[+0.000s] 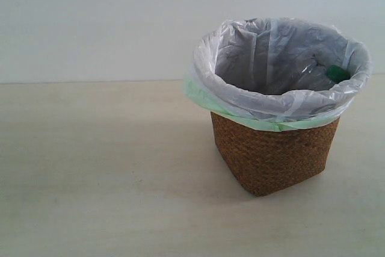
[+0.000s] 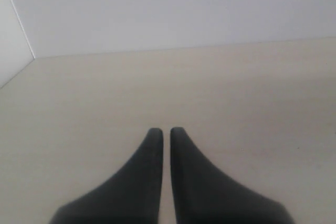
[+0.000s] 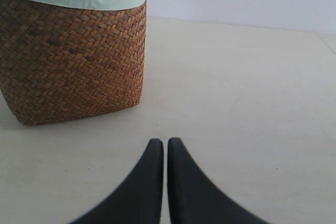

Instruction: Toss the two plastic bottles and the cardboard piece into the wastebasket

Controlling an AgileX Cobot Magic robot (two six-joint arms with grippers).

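In the exterior view the wastebasket (image 1: 274,154) stood on the right part of the table (image 1: 90,179), its bag liners folded over the rim, and the green-capped bottle (image 1: 329,73) lay inside against the far right of the liner, cap toward the rim. Neither arm showed there, and no red-labelled bottle or cardboard piece lay on the table; whether they sat lower in the basket could not be told. In the left wrist view the left gripper (image 2: 166,130) had its jaws drawn together with only a hairline gap, holding nothing – ahead of it lay just table top and a pale wall, with no task thing in sight. In the right wrist view the right gripper (image 3: 166,141) was likewise closed up and carried nothing, and the wastebasket (image 3: 73,66) stood near, ahead of the fingertips and off to one side, apart from them. So the right arm looked the nearer to the basket – any further drop would likely fall to it, though probably nothing was left to throw.
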